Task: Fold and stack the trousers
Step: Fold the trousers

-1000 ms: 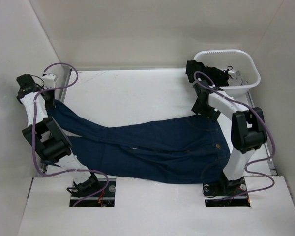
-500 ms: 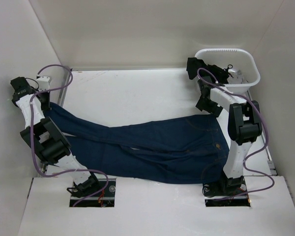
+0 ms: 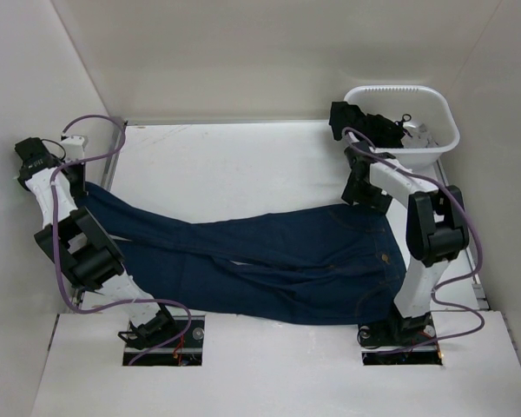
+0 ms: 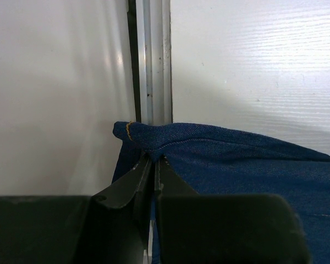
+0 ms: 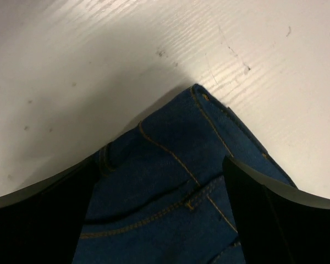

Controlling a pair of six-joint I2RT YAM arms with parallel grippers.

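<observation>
The dark navy trousers [image 3: 269,256] lie spread across the table, with the waist at the right and the legs running left. My left gripper [image 3: 78,187] is at the far left edge, shut on the hem of the upper leg. In the left wrist view the jaws [image 4: 153,160] pinch the orange-stitched hem [image 4: 133,131], and the cloth [image 4: 242,159] trails off to the right. My right gripper [image 3: 365,193] hovers over the far waist corner. In the right wrist view it [image 5: 165,214] is open, its fingers [image 5: 275,214] on either side of the waistband corner [image 5: 201,102].
A white basket [image 3: 434,109] stands at the back right, with dark contents partly hidden behind the right arm. A metal rail [image 4: 151,60] runs along the table's left edge, right by the left gripper. White walls close in the table on its left, back and right.
The left wrist has moved a little further left toward the wall, taking the leg hem with it. The right arm rose briefly and is back low over the waist corner.
</observation>
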